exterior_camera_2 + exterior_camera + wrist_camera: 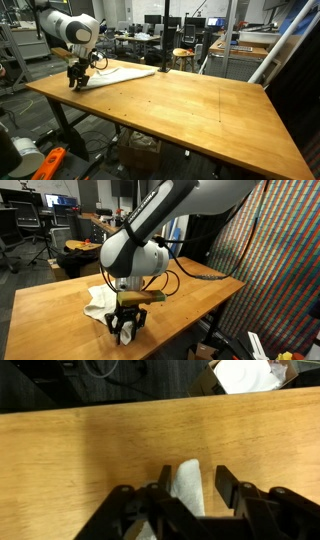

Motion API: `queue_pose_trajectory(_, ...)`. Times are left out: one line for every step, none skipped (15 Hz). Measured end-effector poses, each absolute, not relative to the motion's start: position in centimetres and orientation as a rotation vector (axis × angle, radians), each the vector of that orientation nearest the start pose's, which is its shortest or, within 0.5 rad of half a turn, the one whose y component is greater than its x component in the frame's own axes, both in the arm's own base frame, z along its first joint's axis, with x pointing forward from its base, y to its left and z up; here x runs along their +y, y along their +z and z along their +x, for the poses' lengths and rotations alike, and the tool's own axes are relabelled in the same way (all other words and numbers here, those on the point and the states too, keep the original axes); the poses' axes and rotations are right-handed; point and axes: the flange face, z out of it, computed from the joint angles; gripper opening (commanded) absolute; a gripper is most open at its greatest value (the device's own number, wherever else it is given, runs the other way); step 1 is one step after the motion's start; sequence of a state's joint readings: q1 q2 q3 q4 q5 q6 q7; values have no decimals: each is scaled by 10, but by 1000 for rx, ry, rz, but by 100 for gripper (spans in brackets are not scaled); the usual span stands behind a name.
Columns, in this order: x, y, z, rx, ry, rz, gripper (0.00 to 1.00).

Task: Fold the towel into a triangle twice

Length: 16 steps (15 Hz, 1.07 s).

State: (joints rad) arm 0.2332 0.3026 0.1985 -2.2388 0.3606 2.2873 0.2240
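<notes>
We note the gripper [194, 478] low over the table [180, 110], jaws apart astride a corner of the white towel [125, 71], presumably so that corner can be pinched for the first diagonal fold.

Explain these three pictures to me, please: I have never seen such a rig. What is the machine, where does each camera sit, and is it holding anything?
The machine is one robot arm ending in a two-fingered claw. Two pictures come from cameras standing outside the robot, looking at the same wooden table from different places. The third comes from a camera on the wrist, looking down past the claw. A white towel lies rumpled near one table edge. In the wrist view the jaws stand apart with a strip of towel between them, so the claw is around the cloth but does not look clamped on it.
</notes>
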Motion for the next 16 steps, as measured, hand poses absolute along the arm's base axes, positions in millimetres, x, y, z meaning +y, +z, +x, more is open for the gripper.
queue_pose_trajectory(226,219,468,100,488,-2896,13)
queue_pose_trajectory(225,220,471,104,483,-2894,5)
queue_pose_trajectory(224,220,473,107,479,-2893,1)
queue_pose_trajectory(224,221,475,110,474,-2891,0)
queue_pose_trajectory(223,222,477,113,468,-2890,0)
queue_pose_trajectory(223,223,478,114,462,-2889,0)
queue_pose_trajectory(223,225,480,118,456,-2889,1)
queue_pose_trajectory(223,227,482,128,450,-2888,1)
queue_pose_trajectory(222,228,485,154,445,-2890,1)
queue_pose_trajectory(221,231,488,194,438,-2894,1)
queue_pose_trajectory(219,235,492,234,431,-2901,1)
queue_pose_trajectory(217,239,495,284,424,-2909,1)
queue_pose_trajectory(215,245,499,336,423,-2919,1)
queue_pose_trajectory(213,252,503,394,427,-2931,1)
queue_pose_trajectory(212,259,506,450,433,-2941,1)
queue_pose_trajectory(211,266,509,501,439,-2951,1)
